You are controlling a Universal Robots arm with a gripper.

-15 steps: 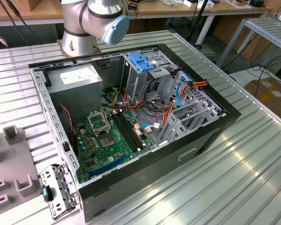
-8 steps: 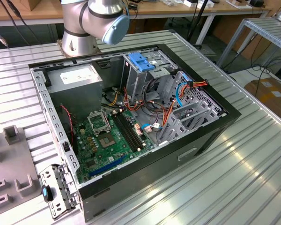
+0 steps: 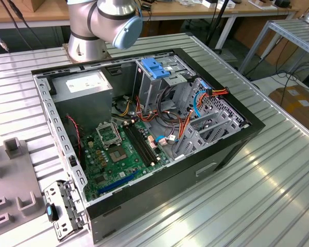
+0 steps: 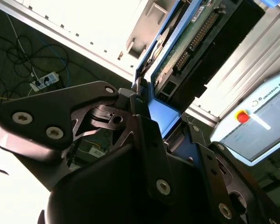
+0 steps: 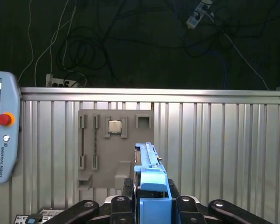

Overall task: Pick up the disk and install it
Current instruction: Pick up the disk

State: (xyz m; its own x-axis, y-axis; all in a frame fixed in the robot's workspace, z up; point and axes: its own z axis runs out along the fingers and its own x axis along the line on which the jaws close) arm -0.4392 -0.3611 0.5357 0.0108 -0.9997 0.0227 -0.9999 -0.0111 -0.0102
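In both wrist views my gripper (image 5: 151, 198) is shut on the disk (image 5: 150, 172), held edge-on with its blue side rail between the black fingers (image 5: 127, 189). In the second wrist view the disk (image 4: 189, 39) shows its green circuit-board underside and a blue rail, sticking out past the gripper (image 4: 147, 114). In the first wrist view the held disk hangs above the ribbed metal table. The open computer case (image 3: 195, 170) lies on its side in the exterior view, with a metal drive cage (image 3: 167, 85) at its far end.
A blue latch (image 3: 155, 67) tops the cage and a grey power-supply box (image 3: 87, 85) sits beside it. A grey fixture plate (image 5: 114, 154) holding a chip (image 5: 114, 126) lies on the table. A teach pendant (image 5: 2, 130) rests nearby. The arm's base (image 3: 103, 20) stands behind the case.
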